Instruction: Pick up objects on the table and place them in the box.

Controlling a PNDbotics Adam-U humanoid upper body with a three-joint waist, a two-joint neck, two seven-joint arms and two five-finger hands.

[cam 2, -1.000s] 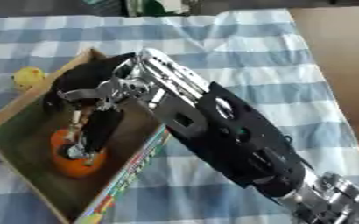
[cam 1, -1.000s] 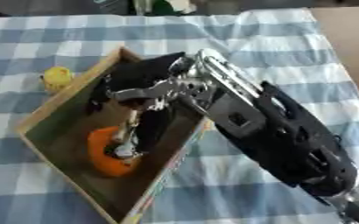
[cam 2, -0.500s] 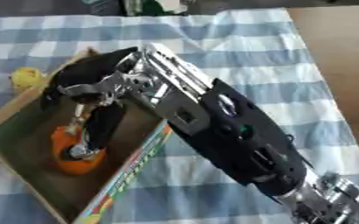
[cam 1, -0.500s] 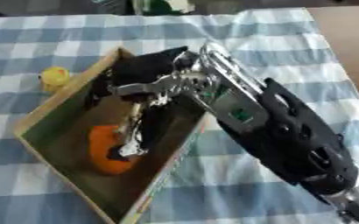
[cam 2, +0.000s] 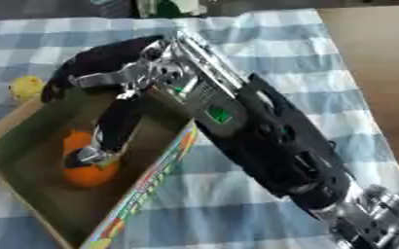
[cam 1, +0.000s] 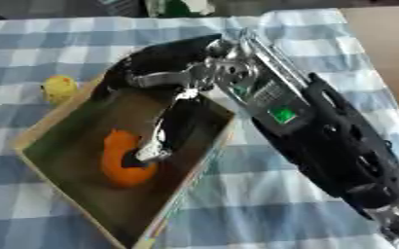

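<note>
An open cardboard box (cam 1: pixel 60 113) lies askew at the left of the checked table. Inside it lies a round orange thing (cam 1: pixel 117 168). My right hand (cam 1: pixel 165 61) reaches in from the lower right and hovers over the box's far corner. It is open, and one long straight finger (cam 1: pixel 158 141) points down so that its tip hovers above the orange thing. A small yellow thing (cam 1: pixel 60 88) sits on the cloth just outside the box's left wall. The left hand shows in no view.
A blue and white checked cloth (cam 1: pixel 262 214) covers the table. Bare brown table (cam 1: pixel 390 48) shows at the right edge. A green and white thing (cam 1: pixel 182 6) stands at the far edge. My right forearm (cam 2: pixel 271 146) crosses the middle of the table.
My right hand has drawn back slightly toward the box's far corner. Its finger is above the orange thing, which has stayed in place in the box.
</note>
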